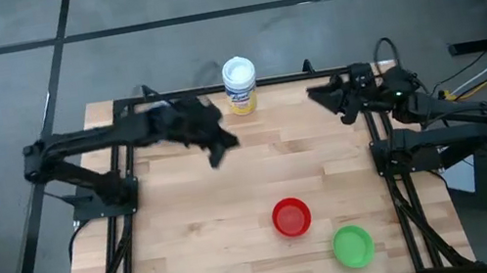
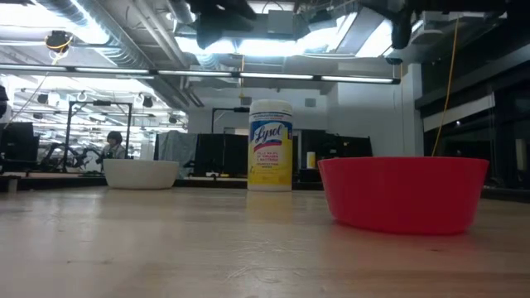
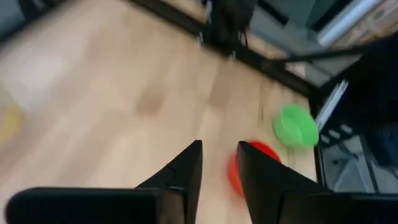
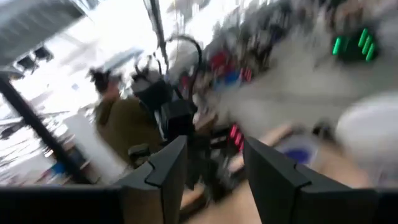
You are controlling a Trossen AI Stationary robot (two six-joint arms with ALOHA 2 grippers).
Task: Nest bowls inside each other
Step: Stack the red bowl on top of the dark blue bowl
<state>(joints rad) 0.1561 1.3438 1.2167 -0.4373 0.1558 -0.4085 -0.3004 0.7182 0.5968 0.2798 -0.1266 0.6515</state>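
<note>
A red bowl [image 1: 291,218] and a green bowl [image 1: 352,245] stand apart on their bases on the near right of the wooden table. In the low view the red bowl [image 2: 403,192] is close, and a white bowl [image 2: 141,174] stands far back on the left. My left arm hides the white bowl from above. My left gripper [image 1: 218,155] hovers open over the table's far middle, slanting down. In its wrist view, my left gripper [image 3: 217,149] has the red bowl [image 3: 252,155] and green bowl [image 3: 296,126] beyond its fingers. My right gripper [image 1: 316,95] is open and raised at the far right, holding nothing [image 4: 214,143].
A tall white canister with a yellow label [image 1: 240,84] stands at the table's far edge, between the two grippers. A dark metal frame [image 1: 129,225] borders the table's sides. Bare wood lies across the middle and near left. A person [image 4: 124,124] shows in the room beyond.
</note>
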